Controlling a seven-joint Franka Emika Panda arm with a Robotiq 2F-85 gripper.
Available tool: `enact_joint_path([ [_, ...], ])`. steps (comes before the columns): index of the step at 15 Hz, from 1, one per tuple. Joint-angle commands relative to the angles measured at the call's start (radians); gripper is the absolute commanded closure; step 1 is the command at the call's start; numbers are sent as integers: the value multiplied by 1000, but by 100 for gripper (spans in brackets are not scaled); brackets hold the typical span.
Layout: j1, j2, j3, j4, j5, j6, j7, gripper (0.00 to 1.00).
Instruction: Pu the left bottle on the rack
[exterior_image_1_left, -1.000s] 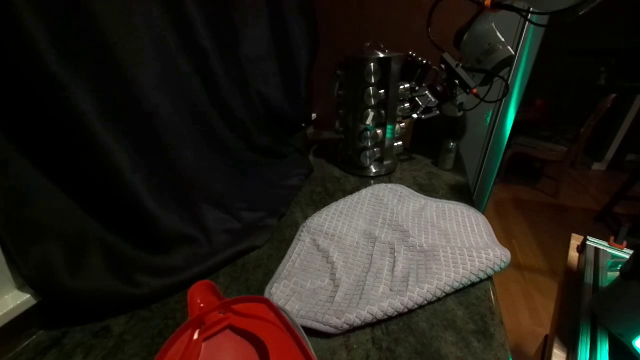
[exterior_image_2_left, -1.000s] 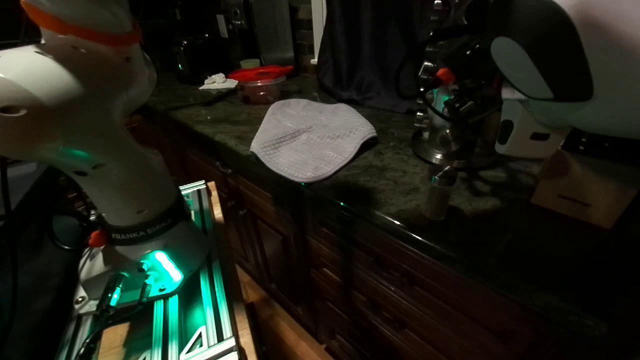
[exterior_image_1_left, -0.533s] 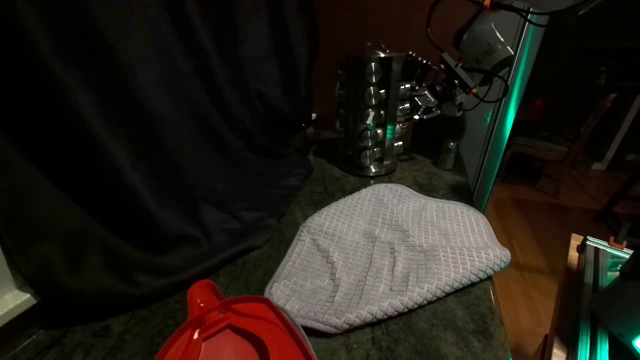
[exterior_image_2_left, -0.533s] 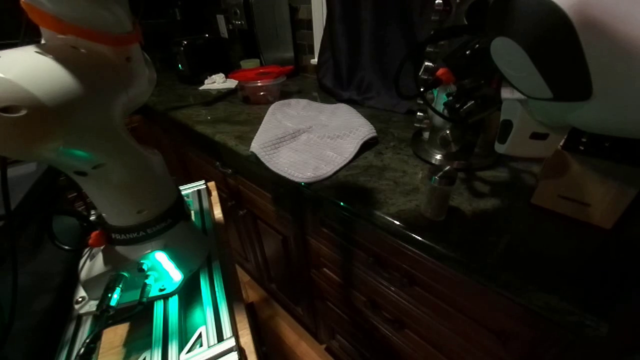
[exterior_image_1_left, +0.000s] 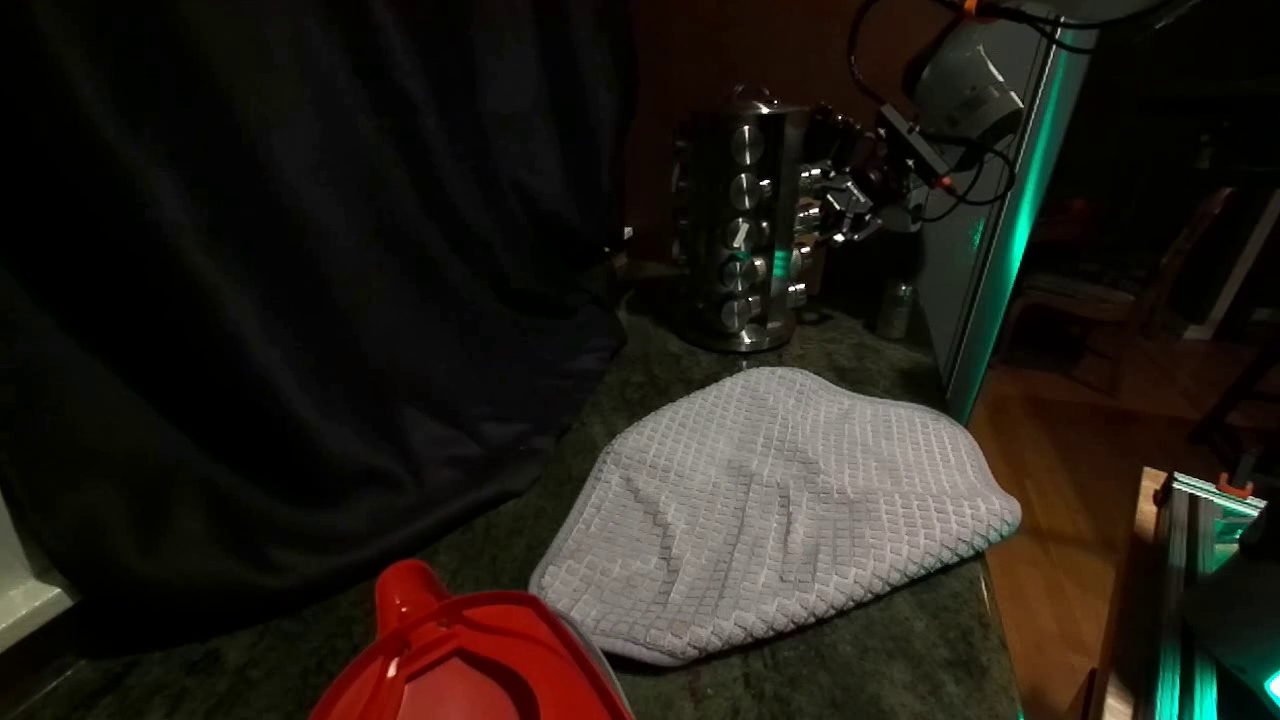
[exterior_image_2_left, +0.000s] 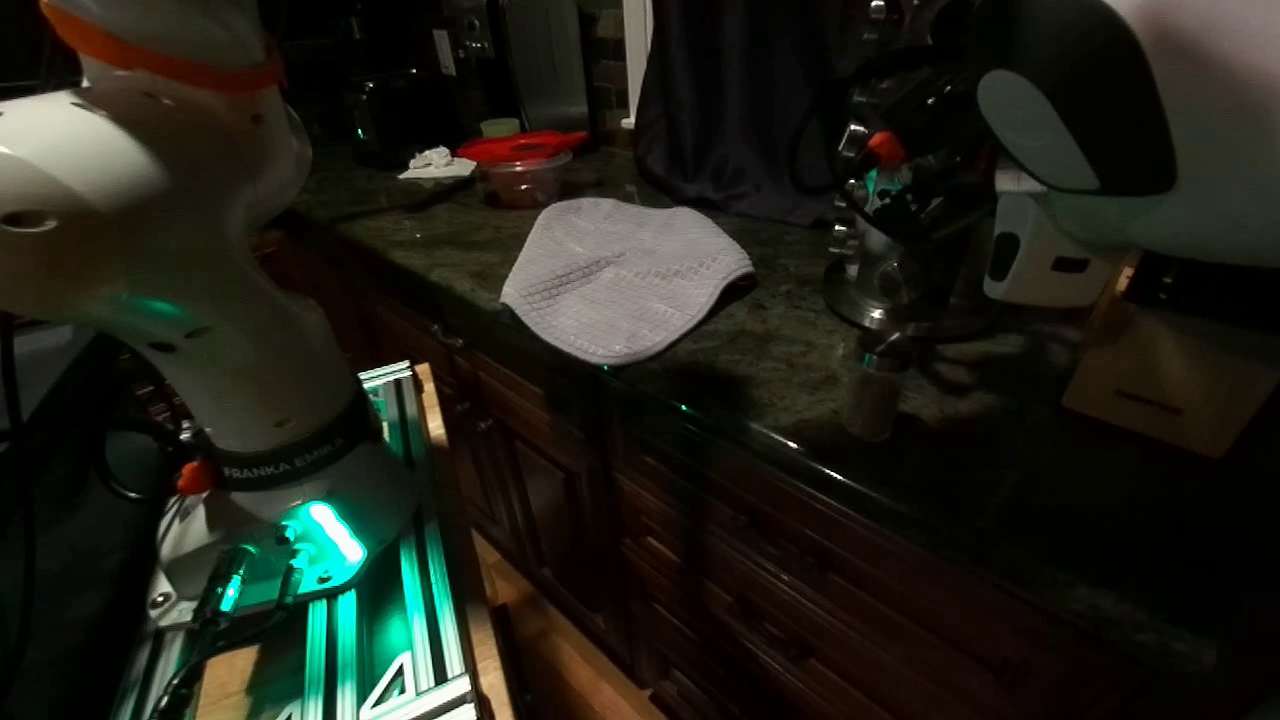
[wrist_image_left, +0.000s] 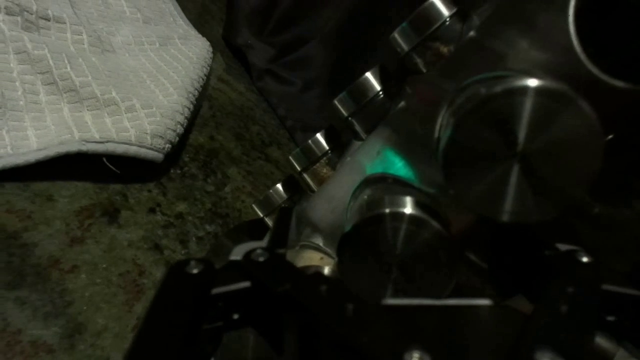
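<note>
The rack (exterior_image_1_left: 745, 340) stands upright on the counter, a dark shiny tower with steel-lidded jars in columns. My gripper (exterior_image_1_left: 832, 212) is at its side, the fingers open. Seen from the wrist, the gripper (wrist_image_left: 399, 245) spans a jar (wrist_image_left: 400, 225) seated in the rack, its round steel lid between the spread fingers with dark gaps on both sides. The jar's glass body is mostly hidden inside the rack. A clear bottle (exterior_image_2_left: 872, 398) with a metal cap stands upright on the counter near the edge. Which one is the left bottle, I cannot tell.
A grey cloth (exterior_image_1_left: 780, 500) is spread over the counter in front of the rack. A red-lidded container (exterior_image_2_left: 520, 165) sits further off. A black curtain (exterior_image_1_left: 350, 300) hangs alongside. Beside the arm is a wooden block (exterior_image_2_left: 1160, 375). The scene is dim.
My fingers have spread apart beside the rack, from nearly together to open. The wrist has shifted only slightly. Rack, loose bottle and cloth have kept their places.
</note>
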Motion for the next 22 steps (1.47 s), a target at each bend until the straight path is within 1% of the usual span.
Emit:
enact_joint_path([
  [1, -11, -17, -20, 7, -49, -42, 16, 0],
  [4, -18, -29, -33, 11, -85, -58, 13, 0],
  [8, -29, -49, -51, 17, -108, -54, -7, 0],
  [12, -39, -97, -73, 9, -170, -43, -66, 0],
  [13, -40, -113, -77, 5, -188, -35, -91, 0],
  [14, -45, -130, -81, 1, -216, -58, -120, 0],
  [15, -44, -151, -85, -3, -254, -56, -150, 0],
  [18, -45, -232, -94, -26, -358, -22, -270, 0],
  [19, -49, -258, -95, -33, -387, -37, -314, 0],
  [22, -47, -348, -100, -62, -491, 3, -412, 0],
])
